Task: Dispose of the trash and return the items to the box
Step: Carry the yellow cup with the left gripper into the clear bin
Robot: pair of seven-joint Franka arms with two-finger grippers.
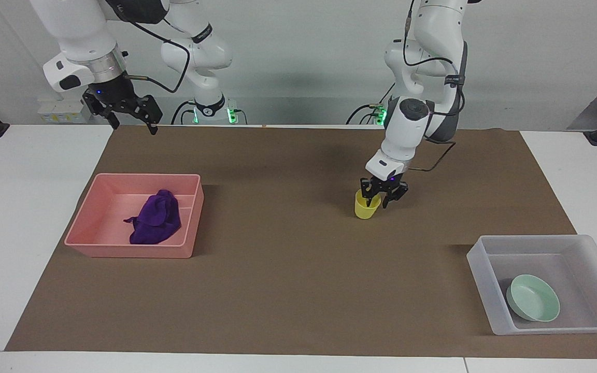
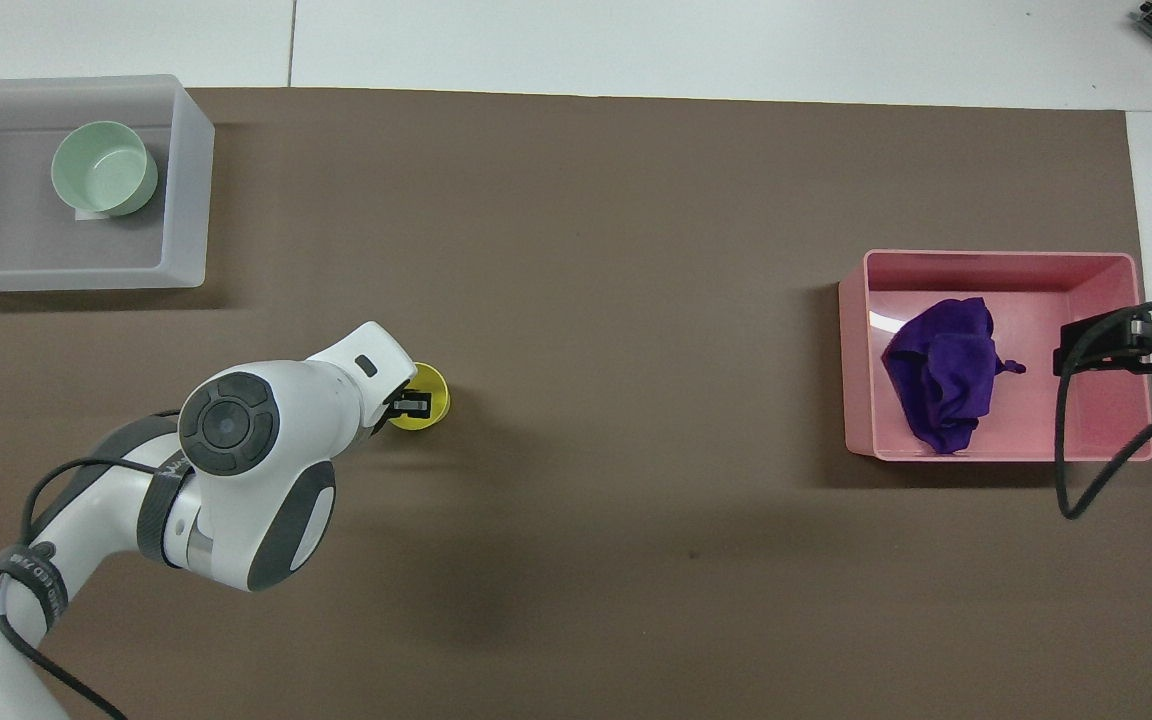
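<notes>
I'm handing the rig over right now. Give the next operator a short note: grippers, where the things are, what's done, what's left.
Left gripper: at the yellow cup, one finger inside the rim, one outside; cup stands on the brown mat, not lifted.
Right gripper: open, waiting up in the air at its own end of the table.
Purple cloth: in the pink tray.
Mint-green bowl: in the clear plastic tray.
Done: cloth and bowl put away.
Left: secure the cup and carry it to the clear tray.
</notes>
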